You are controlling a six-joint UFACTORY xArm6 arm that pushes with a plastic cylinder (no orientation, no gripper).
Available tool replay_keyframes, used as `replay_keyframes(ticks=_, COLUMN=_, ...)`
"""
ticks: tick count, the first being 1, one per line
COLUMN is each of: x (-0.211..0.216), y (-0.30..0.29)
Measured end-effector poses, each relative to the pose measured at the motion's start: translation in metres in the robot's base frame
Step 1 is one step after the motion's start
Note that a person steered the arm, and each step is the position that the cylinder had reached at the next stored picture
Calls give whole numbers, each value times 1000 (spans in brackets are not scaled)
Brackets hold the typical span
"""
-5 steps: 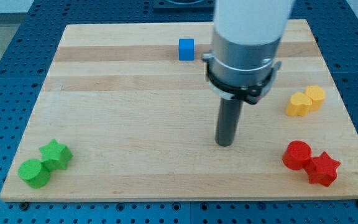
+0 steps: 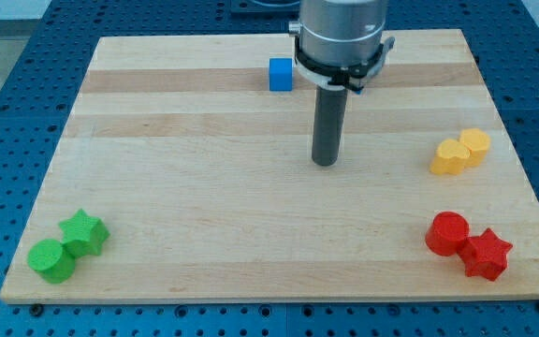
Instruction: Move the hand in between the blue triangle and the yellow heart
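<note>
Wooden board (image 2: 204,187): one blue cube (image 2: 281,74), two yellow, two red, two green blocks.

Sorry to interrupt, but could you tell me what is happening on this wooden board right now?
I am an arm with a dark rod, and my tip rests on the light wooden board, touching no block. It sits below and to the view's right of the small blue block, and well to the view's left of the yellow heart-shaped block and the yellow hexagon beside it. Two green blocks and two red blocks sit in the bottom corners, untouched.
</note>
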State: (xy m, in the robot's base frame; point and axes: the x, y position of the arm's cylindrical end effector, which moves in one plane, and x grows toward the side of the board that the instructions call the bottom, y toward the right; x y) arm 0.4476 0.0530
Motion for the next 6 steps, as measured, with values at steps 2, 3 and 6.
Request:
replay_keyframes(ticks=2, x=-17, y=68)
replay_keyframes(ticks=3, x=-20, y=74)
replay_keyframes(ticks=6, x=-76, y=103)
